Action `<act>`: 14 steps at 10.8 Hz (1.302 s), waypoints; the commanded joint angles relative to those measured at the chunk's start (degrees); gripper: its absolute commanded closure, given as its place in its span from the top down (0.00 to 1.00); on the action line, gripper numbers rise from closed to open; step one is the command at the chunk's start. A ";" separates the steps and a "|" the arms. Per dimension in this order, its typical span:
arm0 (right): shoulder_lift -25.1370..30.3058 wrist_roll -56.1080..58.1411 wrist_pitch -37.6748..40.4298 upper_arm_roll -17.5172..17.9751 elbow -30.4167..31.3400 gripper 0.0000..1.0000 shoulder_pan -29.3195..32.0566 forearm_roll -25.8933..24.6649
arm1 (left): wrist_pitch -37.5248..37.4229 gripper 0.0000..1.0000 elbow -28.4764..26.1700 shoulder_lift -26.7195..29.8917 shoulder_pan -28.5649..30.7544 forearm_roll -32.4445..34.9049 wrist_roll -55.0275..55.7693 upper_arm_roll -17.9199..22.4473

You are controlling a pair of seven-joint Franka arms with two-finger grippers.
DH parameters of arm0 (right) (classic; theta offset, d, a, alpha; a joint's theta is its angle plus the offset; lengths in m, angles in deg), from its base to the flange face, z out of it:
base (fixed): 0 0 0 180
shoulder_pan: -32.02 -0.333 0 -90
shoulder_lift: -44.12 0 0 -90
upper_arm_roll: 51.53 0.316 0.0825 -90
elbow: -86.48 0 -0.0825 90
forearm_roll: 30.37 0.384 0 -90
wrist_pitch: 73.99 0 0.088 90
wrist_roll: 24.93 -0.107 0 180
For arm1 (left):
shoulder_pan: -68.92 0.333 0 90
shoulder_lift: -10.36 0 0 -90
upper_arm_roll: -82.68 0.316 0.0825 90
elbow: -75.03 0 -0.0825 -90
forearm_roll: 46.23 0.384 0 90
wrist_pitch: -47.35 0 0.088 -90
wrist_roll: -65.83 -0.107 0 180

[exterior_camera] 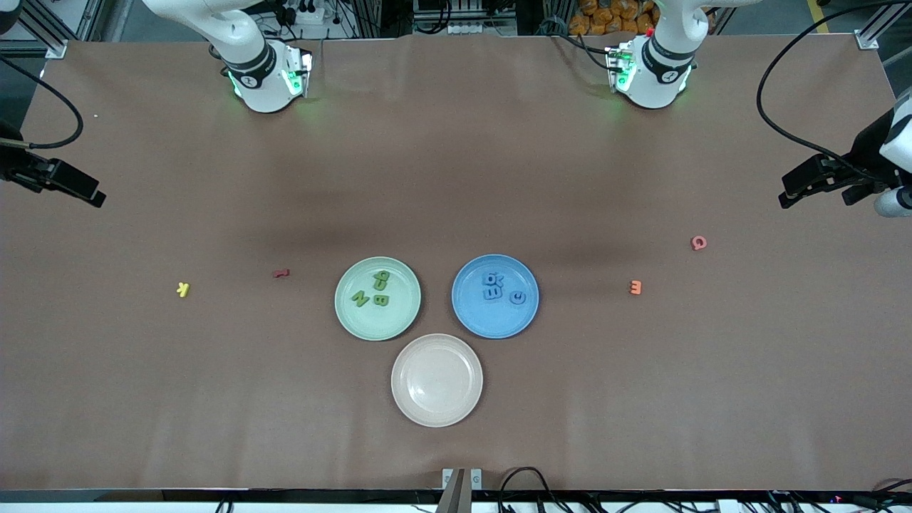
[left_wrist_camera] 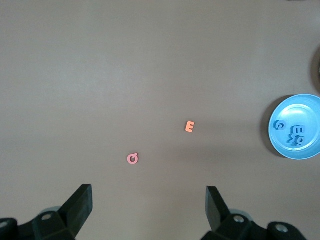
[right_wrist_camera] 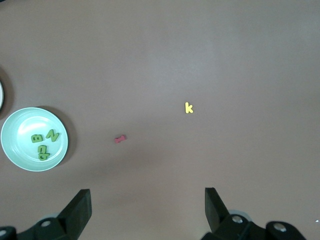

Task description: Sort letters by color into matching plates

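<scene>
Since the green letters [exterior_camera: 375, 290] lie in the green plate [exterior_camera: 353, 322] and the blue letters [exterior_camera: 499, 288] in the blue plate [exterior_camera: 491, 324], both grippers, left gripper [left_wrist_camera: 149, 206] and right gripper [right_wrist_camera: 148, 206], wait with fingers released over the bench [exterior_camera: 456, 178] ends.

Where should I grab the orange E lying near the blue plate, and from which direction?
Come straight down with the open left gripper. The orange E lies flat on bare table, apart from the blue plate. Probably close the fingers across its outer edges, since it looks too low for a side approach.
</scene>
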 commanded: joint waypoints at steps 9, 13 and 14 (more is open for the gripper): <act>0.63 1.11 -4.94 0.55 1.81 1.00 0.46 0.75 | -0.06 1.00 0.79 -0.21 0.22 -1.54 -1.61 0.18; 0.45 1.02 -5.30 0.55 1.73 1.00 0.11 0.84 | -0.06 1.00 0.79 -0.12 0.04 -1.54 -1.61 0.09; 0.28 1.02 -5.47 0.55 1.73 1.00 -0.07 0.84 | -0.06 1.00 0.79 -0.12 0.04 -1.54 -1.61 0.09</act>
